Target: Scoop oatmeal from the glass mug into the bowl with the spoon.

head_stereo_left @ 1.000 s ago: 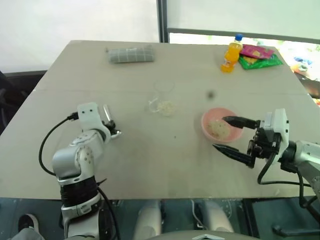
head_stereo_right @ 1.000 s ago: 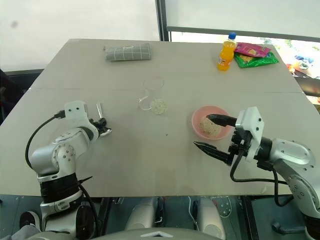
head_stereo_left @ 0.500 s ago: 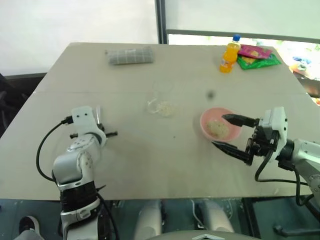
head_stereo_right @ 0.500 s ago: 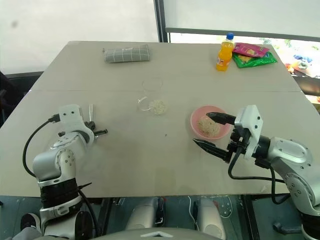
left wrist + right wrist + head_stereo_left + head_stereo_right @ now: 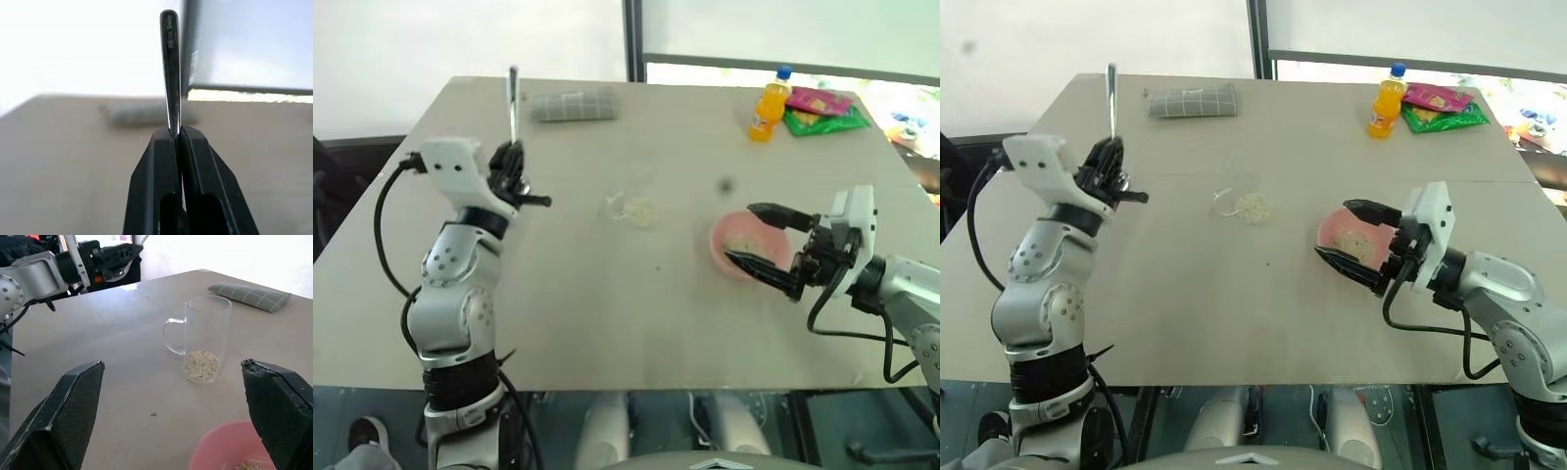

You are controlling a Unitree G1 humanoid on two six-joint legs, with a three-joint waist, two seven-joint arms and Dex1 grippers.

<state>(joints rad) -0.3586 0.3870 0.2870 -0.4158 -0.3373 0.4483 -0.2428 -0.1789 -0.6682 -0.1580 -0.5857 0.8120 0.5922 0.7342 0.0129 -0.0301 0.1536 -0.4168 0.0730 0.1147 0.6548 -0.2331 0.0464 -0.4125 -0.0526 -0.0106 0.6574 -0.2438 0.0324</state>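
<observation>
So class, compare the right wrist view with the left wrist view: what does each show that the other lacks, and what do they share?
Right wrist view alone: the glass mug standing upright with oatmeal at its bottom, the rim of the pink bowl near the wide-open right gripper, and the left arm raised across the table.

Left wrist view alone: a close look at the left gripper shut on the spoon, whose handle end rises from between the fingers.

Both: the beige table and the folded grey cloth at its far side.
</observation>
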